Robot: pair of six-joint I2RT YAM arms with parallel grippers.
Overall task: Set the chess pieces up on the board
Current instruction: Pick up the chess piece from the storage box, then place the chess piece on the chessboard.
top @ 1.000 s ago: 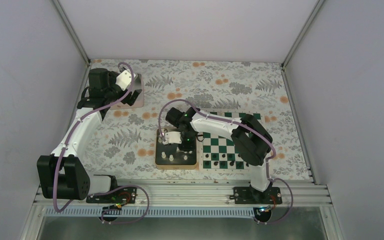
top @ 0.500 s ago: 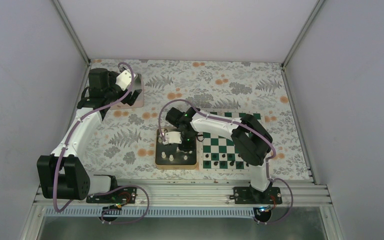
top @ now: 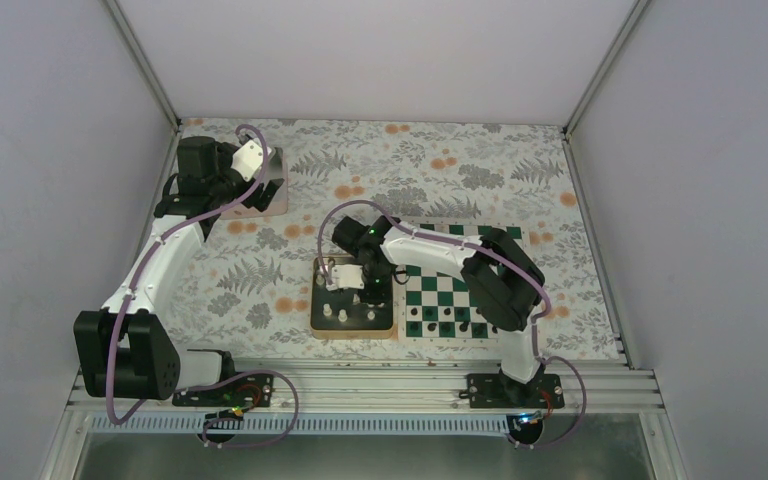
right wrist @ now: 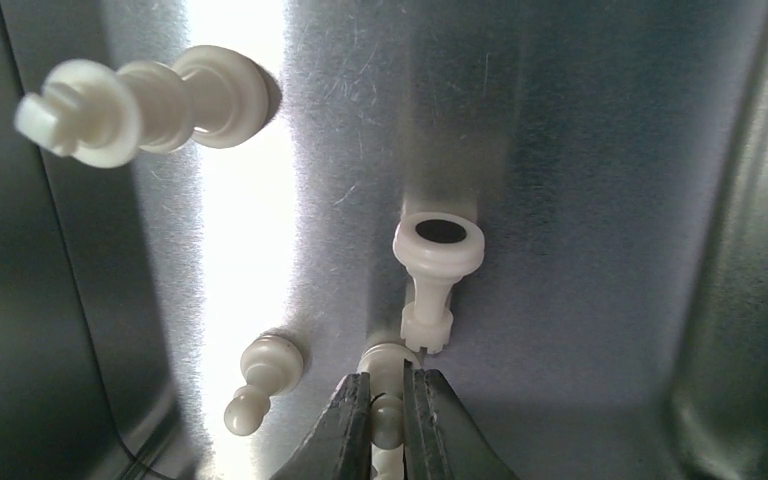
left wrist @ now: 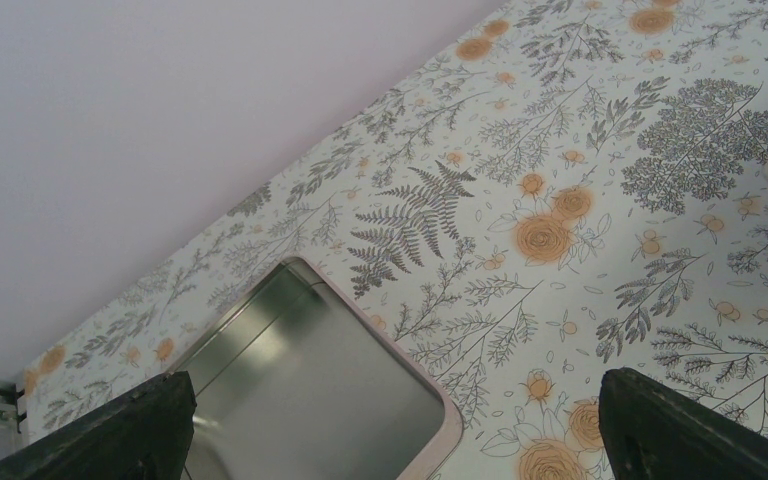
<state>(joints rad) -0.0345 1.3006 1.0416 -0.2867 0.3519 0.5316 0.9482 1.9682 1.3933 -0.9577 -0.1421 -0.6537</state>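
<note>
Gripping a white piece (right wrist: 385, 358) in the tray (right wrist: 580, 150), right tool (right wrist: 388, 405) seems clamped; lift straight up, avoiding the neighbouring piece (right wrist: 438, 250). Left tool (left wrist: 392, 400) spread wide.

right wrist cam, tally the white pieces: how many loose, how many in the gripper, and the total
loose pieces: 3
gripped piece, between the right gripper's fingers: 1
total: 4
</note>
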